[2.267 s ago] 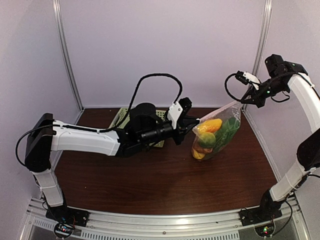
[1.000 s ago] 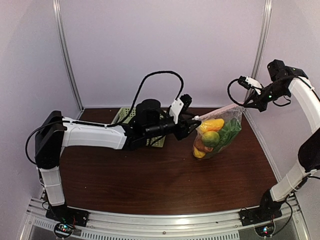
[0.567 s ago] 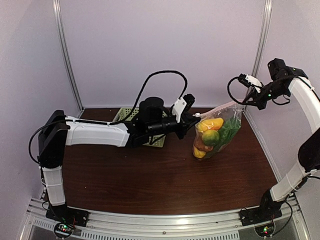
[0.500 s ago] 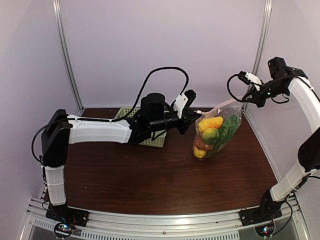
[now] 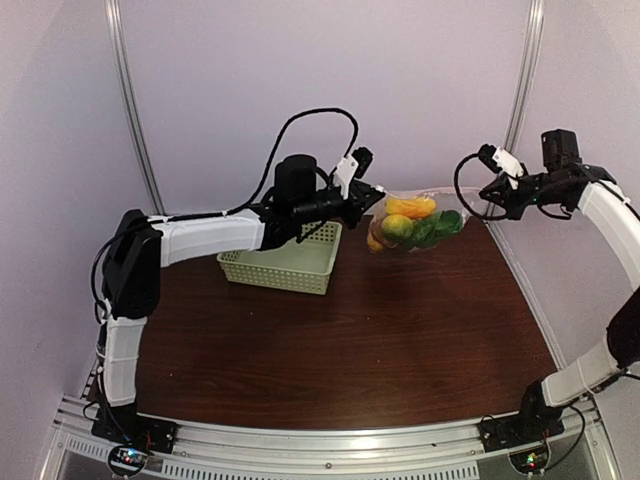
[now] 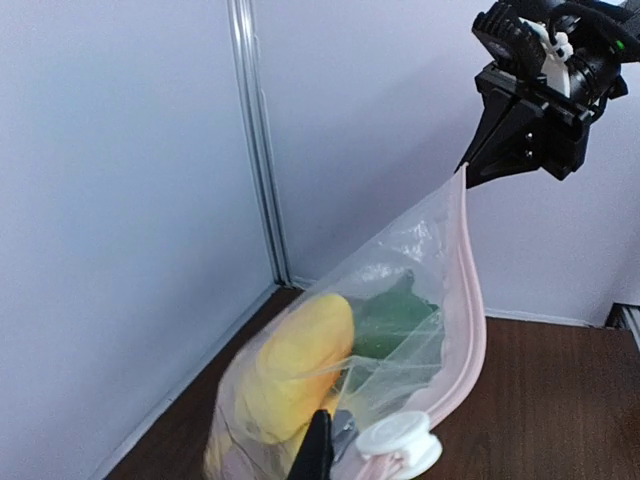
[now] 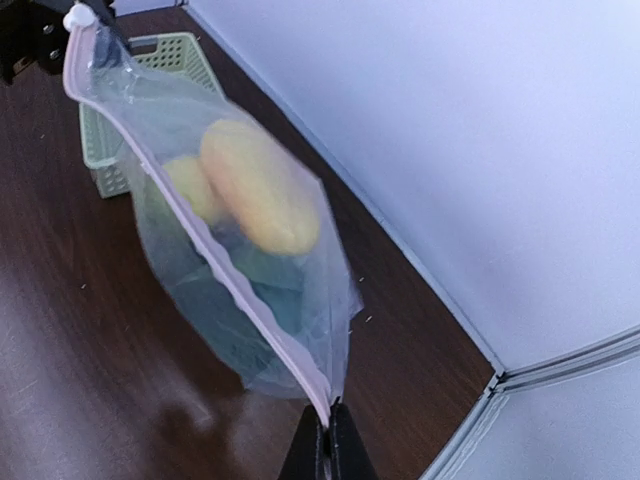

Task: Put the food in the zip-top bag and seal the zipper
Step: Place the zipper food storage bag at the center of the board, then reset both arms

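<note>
Top external view shows the zip-top bag [image 5: 410, 225] held up over the bench [image 5: 350, 340], just to the right of the basket [image 5: 285, 268], stretched between both arms. The left gripper [image 5: 370, 196] is clenched on the zipper [image 7: 200, 240] at its white slider [image 6: 398, 440], the end nearer the basket. The right gripper [image 5: 482, 197] is clenched on the bag corner farthest from the basket. The food [image 5: 398, 226], yellow, orange and green, lies inside the bag.

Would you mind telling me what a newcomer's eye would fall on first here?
The clear zip-top bag, bulging with yellow and green toy food, hangs stretched near the back wall between the left arm and right arm, jaws shut on opposite ends of its mouth. Below the left arm, a pale green basket sits on the dark table.
</note>
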Motion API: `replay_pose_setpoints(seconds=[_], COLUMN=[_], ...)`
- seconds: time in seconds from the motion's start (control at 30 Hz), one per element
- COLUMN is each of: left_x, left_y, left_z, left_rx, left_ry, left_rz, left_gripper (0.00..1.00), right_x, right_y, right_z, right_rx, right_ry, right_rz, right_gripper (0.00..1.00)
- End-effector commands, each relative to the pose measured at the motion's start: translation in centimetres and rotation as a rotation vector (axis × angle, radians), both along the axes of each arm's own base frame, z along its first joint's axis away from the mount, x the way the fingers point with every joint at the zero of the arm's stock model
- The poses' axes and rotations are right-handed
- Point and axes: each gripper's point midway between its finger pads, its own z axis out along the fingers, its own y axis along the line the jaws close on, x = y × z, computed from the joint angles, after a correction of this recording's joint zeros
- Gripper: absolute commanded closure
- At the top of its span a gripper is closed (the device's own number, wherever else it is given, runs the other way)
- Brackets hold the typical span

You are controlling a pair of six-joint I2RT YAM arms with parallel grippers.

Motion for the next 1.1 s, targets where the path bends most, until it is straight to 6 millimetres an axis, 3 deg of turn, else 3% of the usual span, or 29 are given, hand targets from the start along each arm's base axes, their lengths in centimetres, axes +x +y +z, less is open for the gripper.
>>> replay_pose_setpoints(seconds=[0.0,0.07,0.13,0.2,0.3,0.37,0.43,0.57,0.67,0.73,0.77,0.87,1.03,1.07], left_x=[-5.5,-7.8,-9.9,-11.5,-13.1,-13.8,-14.1,-13.8,-11.8,-9.7,-8.7,-4.5,-0.3,-0.1], left_y=[0.4,1.3,2.0,2.5,3.4,4.2,5.0,6.8,8.8,10.7,11.8,17.0,25.4,26.7], left_z=[-4.2,-6.7,-8.9,-10.5,-9.5,-8.0,-6.3,-3.3,-1.5,-0.2,0.6,2.8,3.7,3.7], left_rx=[0.031,0.030,0.057,0.115,0.164,0.190,0.223,0.304,0.335,0.339,0.338,0.316,0.185,0.164], left_ry=[0.124,0.193,0.241,0.290,0.298,0.272,0.236,0.141,0.119,0.114,0.111,0.122,0.247,0.250], left_rz=[-0.161,-0.204,-0.240,-0.258,-0.274,-0.279,-0.273,-0.205,-0.067,0.071,0.144,0.482,0.771,0.810], left_gripper=[1.00,0.98,0.79,0.66,0.51,0.43,0.35,0.18,0.10,0.03,0.02,0.02,0.02,0.02], right_x=[-6.4,-9.3,-12.2,-14.7,-17.6,-19.1,-19.4,-15.8,-11.7,-8.9,-7.4,-4.2,-0.9,-0.4], right_y=[1.0,1.6,2.4,2.7,3.1,3.6,4.0,4.4,4.1,3.2,2.4,0.6,-2.6,-3.3], right_z=[-6.1,-9.9,-13.5,-15.6,-14.8,-12.7,-10.3,-5.2,-1.7,0.4,1.2,3.1,7.4,7.3], right_rx=[-0.094,-0.093,-0.089,-0.085,-0.090,-0.068,-0.044,0.050,0.169,0.237,0.268,0.320,0.437,0.451], right_ry=[0.022,0.113,0.230,0.326,0.395,0.412,0.395,0.258,0.152,0.076,0.054,0.007,-0.182,-0.195], right_rz=[0.118,0.165,0.222,0.266,0.350,0.399,0.401,0.297,0.144,0.020,-0.063,-0.215,-0.426,-0.476], right_gripper=[1.00,0.97,0.82,0.65,0.55,0.52,0.50,0.48,0.43,0.32,0.20,0.01,0.01,0.00])
